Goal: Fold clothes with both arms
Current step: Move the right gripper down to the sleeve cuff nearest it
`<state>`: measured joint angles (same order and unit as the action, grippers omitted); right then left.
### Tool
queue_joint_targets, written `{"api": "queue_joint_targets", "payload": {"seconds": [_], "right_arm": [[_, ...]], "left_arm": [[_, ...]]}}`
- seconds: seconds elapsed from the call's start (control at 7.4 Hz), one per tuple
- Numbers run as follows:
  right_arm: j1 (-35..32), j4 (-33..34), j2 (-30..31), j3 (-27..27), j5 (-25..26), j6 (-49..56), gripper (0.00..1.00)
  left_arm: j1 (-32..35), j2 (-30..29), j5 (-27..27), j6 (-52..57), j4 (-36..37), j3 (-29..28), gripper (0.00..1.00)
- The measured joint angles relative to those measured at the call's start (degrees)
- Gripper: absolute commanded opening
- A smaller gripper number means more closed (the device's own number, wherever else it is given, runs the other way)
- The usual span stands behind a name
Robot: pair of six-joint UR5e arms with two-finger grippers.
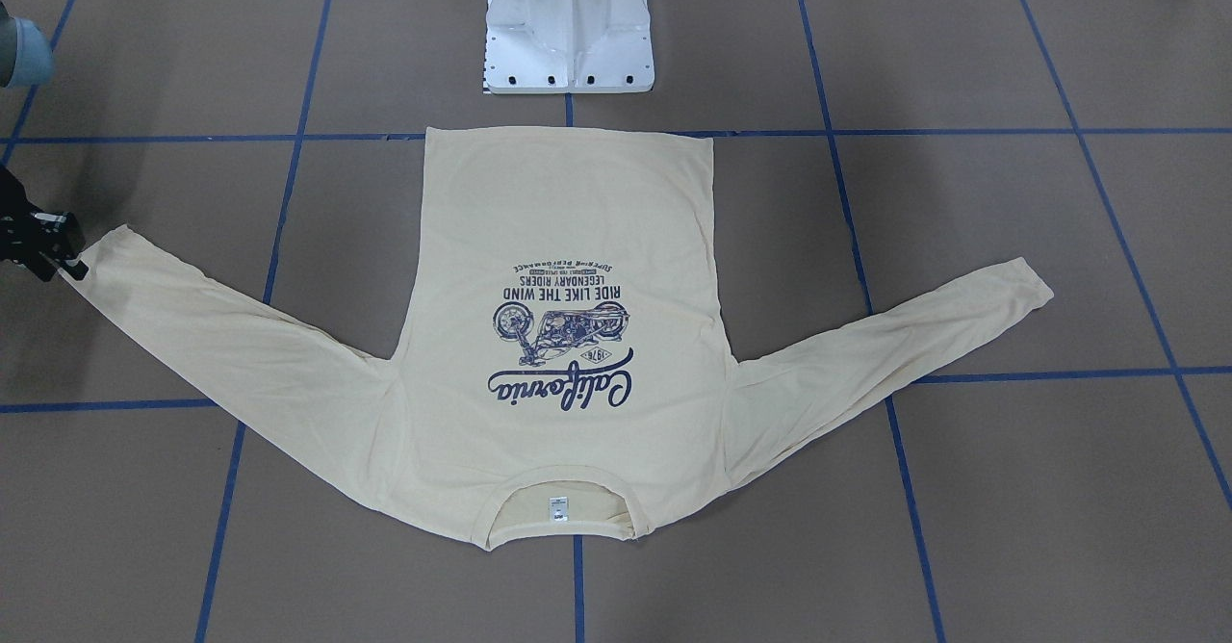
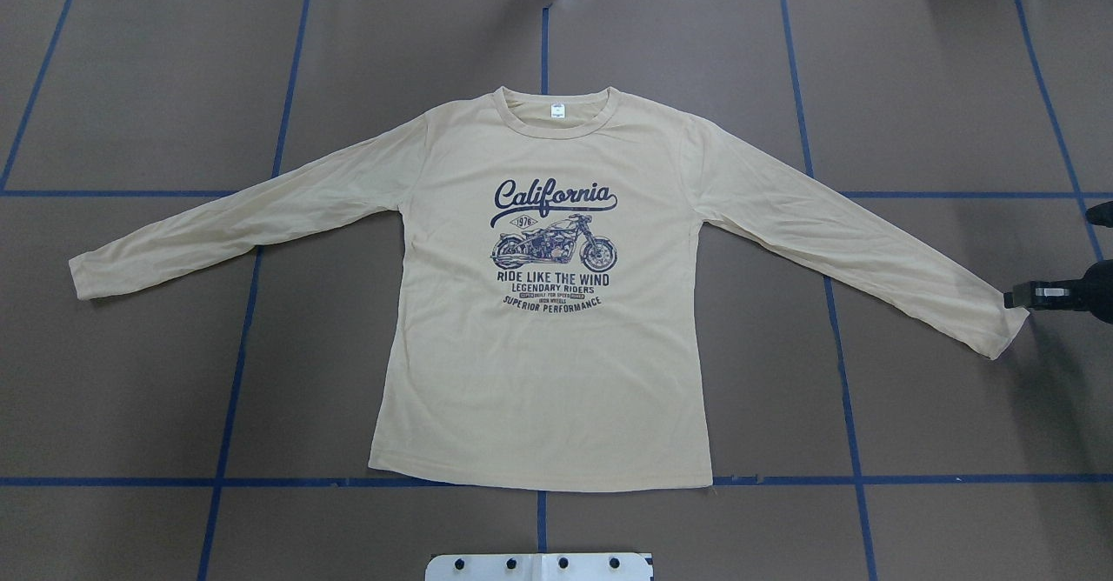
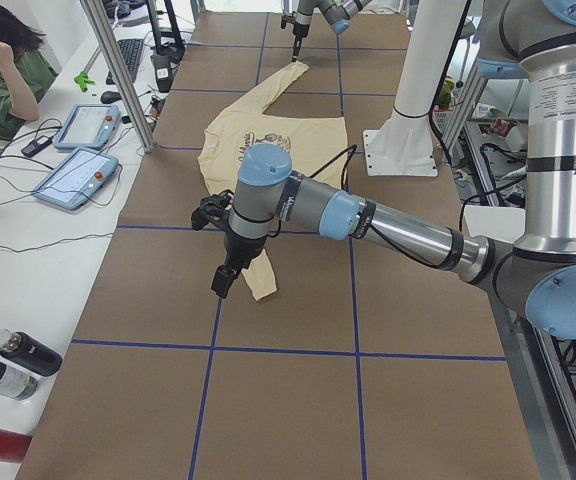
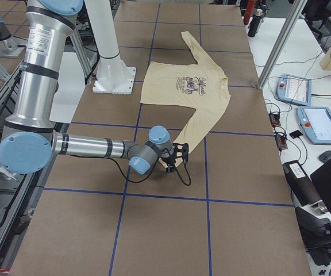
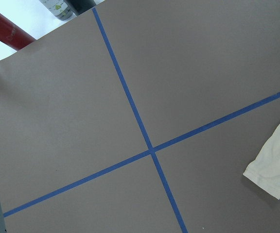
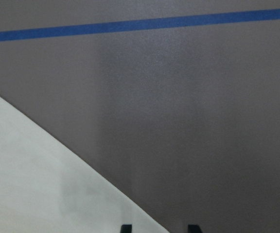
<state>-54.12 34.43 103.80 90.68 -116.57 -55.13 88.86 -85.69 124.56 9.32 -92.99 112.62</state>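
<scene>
Lying flat and print-up mid-table is the pale cream-yellow long-sleeve cotton T-shirt [image 2: 539, 372] w/ navy "California" motorcycle graphic. Its hem is toward the robot and its collar away. Both sleeves are spread wide and slant toward the hem side, prob. so each cuff sits within one arm's reach. The black two-finger right gripper [image 2: 1016, 297] is low at the right cuff [image 2: 1000, 329], touching or just beside it. Its wrist cam shows the fingertips [image 6: 126, 227] parted, cloth edge running in btwn them, nothing clamped yet. The black left gripper [image 3: 224, 283] hangs high, out beyond the left cuff [image 2: 83, 277]. It's seen from a side cam only, so its jaw state can't be told. No fold made yet; the likely step is sleeve pick-up. Underneath is the brown paper-covered table [image 2: 913, 85] w/ blue tape grid lines [image 2: 835, 320]. The white metal pedestal base [image 1: 568, 27] stands near the hem.
</scene>
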Motion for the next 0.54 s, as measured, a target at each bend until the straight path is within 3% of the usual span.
{"api": "queue_joint_targets", "payload": {"seconds": [0.54], "right_arm": [[0.2,0.0,0.1,-1.0,0.0,0.0,0.49]], "left_arm": [[0.0,0.0,0.1,0.0,-0.1,-0.1,1.00]]}}
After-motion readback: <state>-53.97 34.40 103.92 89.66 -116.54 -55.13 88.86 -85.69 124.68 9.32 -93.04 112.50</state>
